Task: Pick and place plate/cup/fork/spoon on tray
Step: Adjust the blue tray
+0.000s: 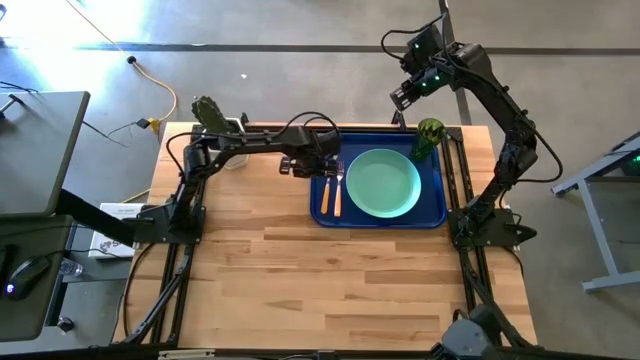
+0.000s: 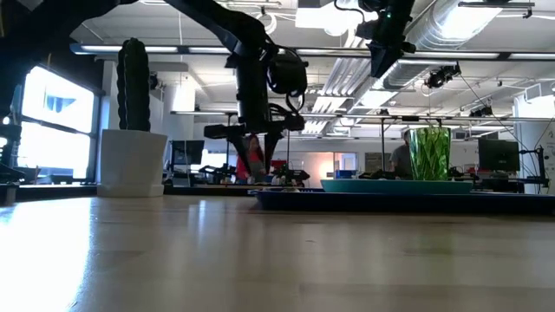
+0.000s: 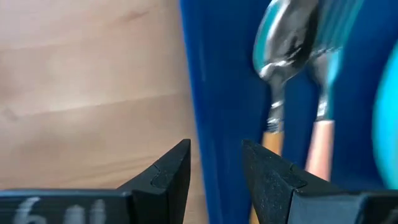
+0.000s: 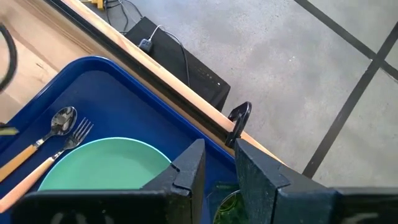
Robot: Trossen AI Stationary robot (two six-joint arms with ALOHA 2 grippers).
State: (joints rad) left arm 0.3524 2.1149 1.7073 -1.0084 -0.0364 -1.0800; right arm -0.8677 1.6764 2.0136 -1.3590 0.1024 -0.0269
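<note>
Hovering over the tray (image 3: 217,93) rim, left jaws parted, empty.

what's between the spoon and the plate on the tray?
The fork lies between the spoon and the plate, its tines by the plate's rim, all on the tray. Right wrist view shows it best; high view agrees.

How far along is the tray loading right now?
All four pieces look loaded: plate, cup, spoon and fork sit on the tray. Left end effector hangs open and empty over the tray's edge; right end effector is raised clear. Only retreating seems left.
</note>
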